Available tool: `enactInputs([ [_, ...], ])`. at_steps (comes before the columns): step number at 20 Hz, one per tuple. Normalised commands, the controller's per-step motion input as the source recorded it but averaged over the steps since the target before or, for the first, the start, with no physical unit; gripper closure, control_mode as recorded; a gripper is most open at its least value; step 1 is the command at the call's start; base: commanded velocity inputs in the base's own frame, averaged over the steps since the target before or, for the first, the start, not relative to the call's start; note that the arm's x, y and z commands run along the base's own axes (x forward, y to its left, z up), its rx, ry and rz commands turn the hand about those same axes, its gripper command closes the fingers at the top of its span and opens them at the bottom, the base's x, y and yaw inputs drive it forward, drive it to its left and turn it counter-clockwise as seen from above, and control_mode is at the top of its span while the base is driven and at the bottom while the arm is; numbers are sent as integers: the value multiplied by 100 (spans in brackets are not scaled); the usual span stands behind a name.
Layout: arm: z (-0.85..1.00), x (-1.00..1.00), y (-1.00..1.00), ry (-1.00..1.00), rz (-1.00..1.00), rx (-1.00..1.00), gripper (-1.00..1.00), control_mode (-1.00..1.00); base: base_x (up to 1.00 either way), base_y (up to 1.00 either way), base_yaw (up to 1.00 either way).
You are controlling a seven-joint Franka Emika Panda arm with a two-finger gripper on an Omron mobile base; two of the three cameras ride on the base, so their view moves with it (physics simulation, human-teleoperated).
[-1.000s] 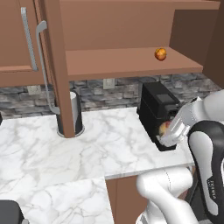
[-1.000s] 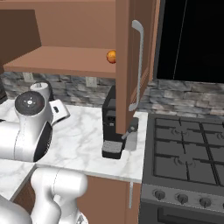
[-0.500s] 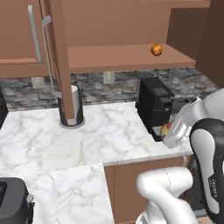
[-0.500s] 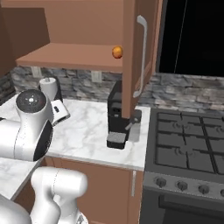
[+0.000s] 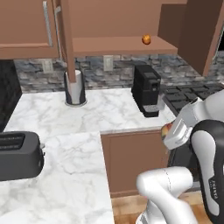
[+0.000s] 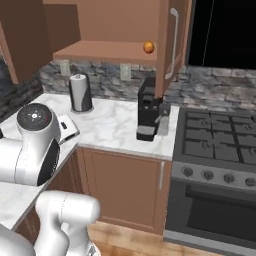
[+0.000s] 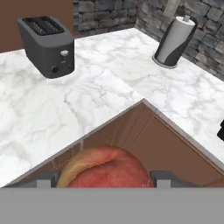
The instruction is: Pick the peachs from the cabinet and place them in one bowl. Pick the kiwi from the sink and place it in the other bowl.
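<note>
Holding one peach (image 7: 105, 168) between its two finger tips, the pincer (image 7: 105, 177) hangs beyond the edge of the marble counter (image 7: 57, 109), over the brown base-cabinet front. The jaws stand partway closed, one on each side of the fruit; the peach shows red with a yellow band along its left flank in the hand view. In the left base view the same fruit (image 5: 166, 130) shows at the end of the arm, above counter height.

The second peach (image 5: 146, 39) lies on the shelf of the open wall cabinet (image 5: 118, 43), well above the pincer and far from it; the right base view shows it (image 6: 148, 47) close to the open door.

Ahead of the pincer in the hand view: a black toaster (image 7: 46, 46) to the upper left and a paper-towel roll (image 7: 173, 41) to the upper right, both standing on the counter. A black coffee machine (image 5: 146, 89) stands on the counter below the shelved peach.
</note>
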Motion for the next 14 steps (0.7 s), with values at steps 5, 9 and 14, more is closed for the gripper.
enactInputs([
  [5, 0, 0, 0, 0, 0, 0, 100, 100, -25, -48, -16],
  [9, 0, 0, 0, 0, 0, 0, 100, 100, 2, -55, -40],
  [14, 0, 0, 0, 0, 0, 0, 100, 100, 3, -41, -44],
])
